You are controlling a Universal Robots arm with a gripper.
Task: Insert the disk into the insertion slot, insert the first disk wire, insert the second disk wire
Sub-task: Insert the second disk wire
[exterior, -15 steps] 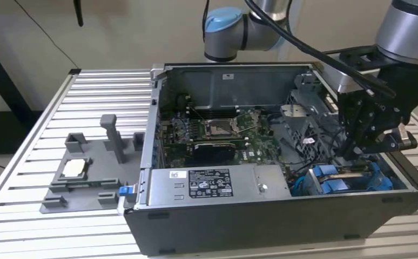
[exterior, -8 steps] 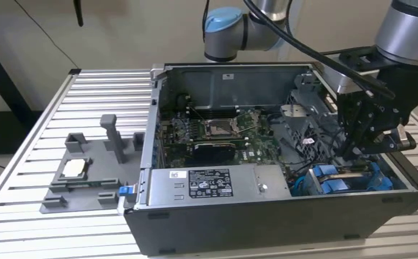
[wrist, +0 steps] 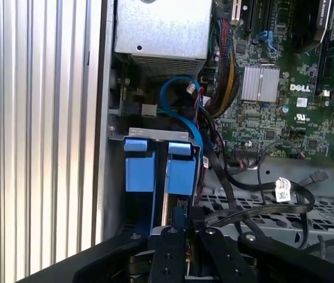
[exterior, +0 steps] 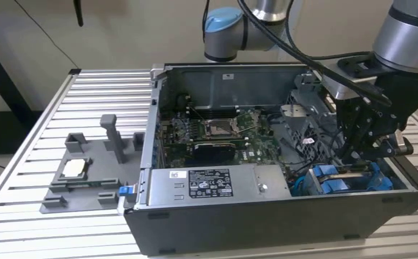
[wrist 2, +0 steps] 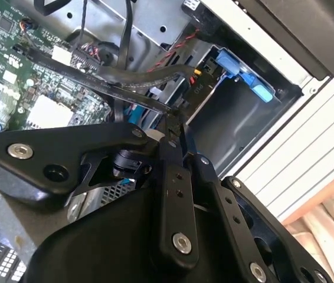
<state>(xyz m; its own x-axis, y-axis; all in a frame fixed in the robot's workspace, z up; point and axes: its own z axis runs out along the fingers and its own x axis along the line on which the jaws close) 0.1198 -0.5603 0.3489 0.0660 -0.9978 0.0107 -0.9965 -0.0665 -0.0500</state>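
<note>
The disk (wrist: 163, 188) stands edge-on in the insertion slot (wrist: 149, 134) at the front corner of the open computer case, toward the exterior view's right. Its blue carrier frame (wrist: 140, 168) shows as two blue tabs either side of a silver strip, also visible as the carrier (exterior: 328, 183) in the exterior view. My gripper (wrist: 177, 215) hangs straight over the disk's end, fingers drawn together, tips off to one side of the gap between the tabs. In the second wrist view the gripper (wrist 2: 176, 121) has a black flat wire (wrist 2: 137, 73) passing right by its tips; whether they touch it is unclear. Loose black wires (wrist: 261, 200) lie beside the cage.
A grey power supply box (exterior: 202, 183) fills the case's front, with the motherboard (exterior: 223, 129) behind it. A blue wire (wrist: 179, 112) loops above the cage. A grey fixture (exterior: 86, 178) stands on the slatted table (exterior: 86, 97) at the exterior view's left.
</note>
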